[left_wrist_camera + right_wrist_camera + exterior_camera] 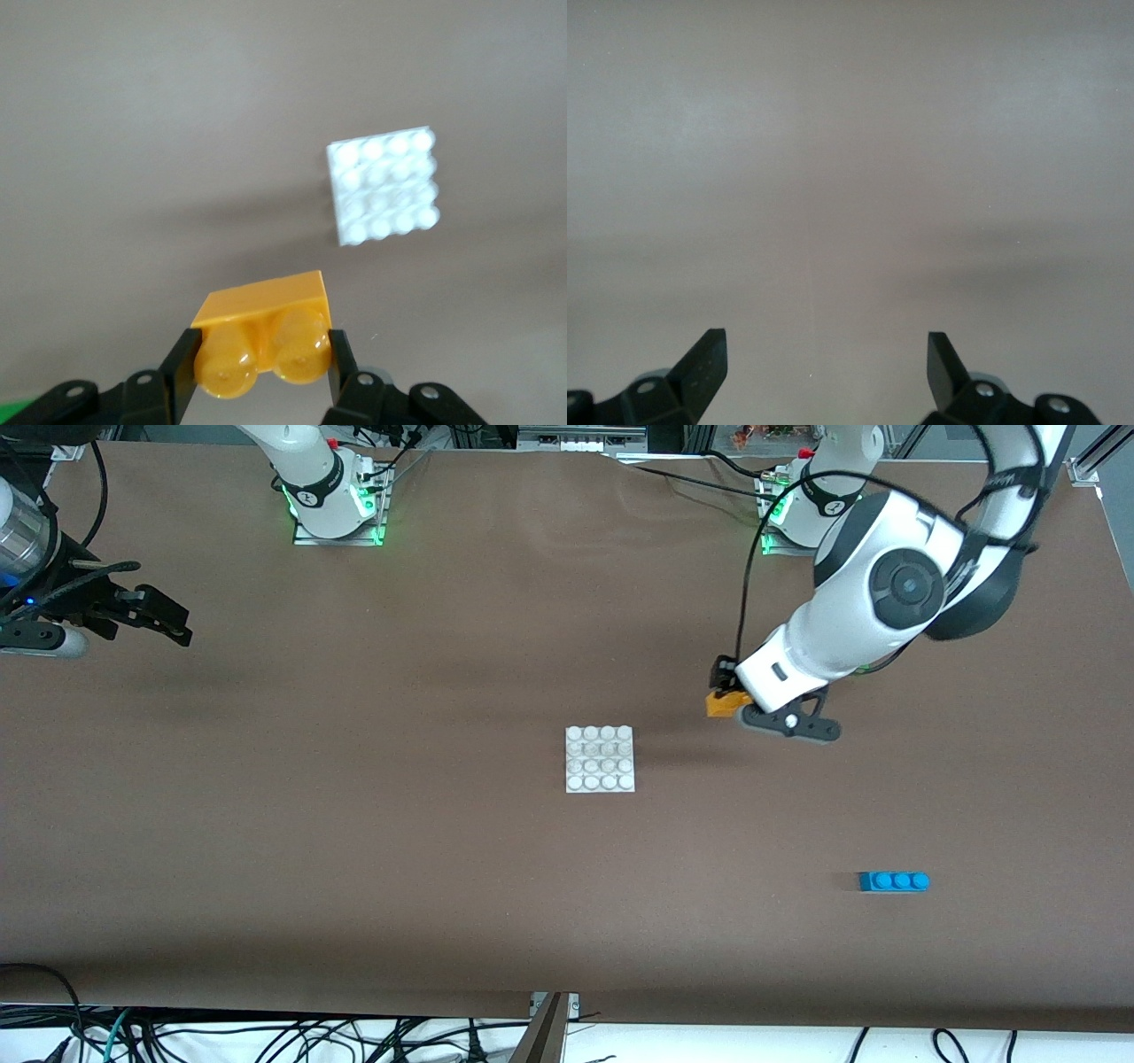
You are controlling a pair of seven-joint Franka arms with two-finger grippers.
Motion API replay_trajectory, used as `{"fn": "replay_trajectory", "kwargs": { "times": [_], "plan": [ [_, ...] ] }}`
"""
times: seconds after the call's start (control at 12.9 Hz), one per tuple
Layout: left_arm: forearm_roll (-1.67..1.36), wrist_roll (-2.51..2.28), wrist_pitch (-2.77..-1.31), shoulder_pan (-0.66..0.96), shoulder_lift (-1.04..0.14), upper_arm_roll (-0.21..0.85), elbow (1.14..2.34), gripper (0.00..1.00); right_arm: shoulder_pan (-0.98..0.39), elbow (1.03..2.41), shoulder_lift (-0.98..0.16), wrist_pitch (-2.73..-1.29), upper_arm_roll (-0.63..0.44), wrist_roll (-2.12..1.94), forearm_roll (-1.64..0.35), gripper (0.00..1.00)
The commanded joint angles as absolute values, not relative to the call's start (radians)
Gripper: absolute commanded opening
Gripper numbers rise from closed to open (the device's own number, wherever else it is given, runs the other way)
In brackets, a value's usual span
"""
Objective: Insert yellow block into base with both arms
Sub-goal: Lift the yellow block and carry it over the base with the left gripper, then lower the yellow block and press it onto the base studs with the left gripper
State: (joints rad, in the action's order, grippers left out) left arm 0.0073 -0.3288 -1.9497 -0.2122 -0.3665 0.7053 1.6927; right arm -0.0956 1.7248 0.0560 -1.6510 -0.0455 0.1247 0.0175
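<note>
I am watching the left gripper [728, 695] hanging in the right centre of the front frame, over bare brown surface [354, 824] toward the left arm's end, and it is clamping the yellow block [722, 703] by its two short ends. In the left wrist frame the yellow block [263, 341] is sitting low in the middle between the black fingers [182, 372], with its two round studs facing the camera; it is looking slightly tilted, though I cannot be sure from this angle. The base [600, 758] is lying flat near the centre of the front frame, well apart from the held block, and it is showing in the upper right of the left wrist frame [383, 185]. A blue brick [893, 881] is resting at the lower right of the front frame. The right gripper [164, 620] is waiting at the upper left edge, jaws spread wide with nothing between them, over bare surface.
</note>
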Motion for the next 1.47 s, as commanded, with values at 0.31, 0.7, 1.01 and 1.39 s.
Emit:
{"fn": "replay_trajectory", "kwargs": {
  "times": [0.31, 0.7, 1.01, 1.39],
  "plan": [
    [0.202, -0.524, -2.103, -0.026, -0.586, 0.663, 1.591, 0.52, -0.094, 1.72, 0.057, -1.654, -0.046, 0.121, 0.003, 1.0],
    [0.276, -0.563, -2.204, 0.029, -0.664, 0.644, 1.591, 0.46, -0.094, 1.721, 0.057, -1.654, -0.046, 0.121, 0.003, 1.0],
    [0.281, -0.587, -2.272, 0.098, -0.692, 0.605, 1.591, 0.45, -0.094, 1.721, 0.057, -1.654, -0.046, 0.121, 0.003, 1.0],
    [0.313, -0.649, -2.342, 0.328, -0.71, 0.408, 1.591, 0.45, -0.094, 1.721, 0.057, -1.654, -0.046, 0.121, 0.003, 1.0]
  ]
}}
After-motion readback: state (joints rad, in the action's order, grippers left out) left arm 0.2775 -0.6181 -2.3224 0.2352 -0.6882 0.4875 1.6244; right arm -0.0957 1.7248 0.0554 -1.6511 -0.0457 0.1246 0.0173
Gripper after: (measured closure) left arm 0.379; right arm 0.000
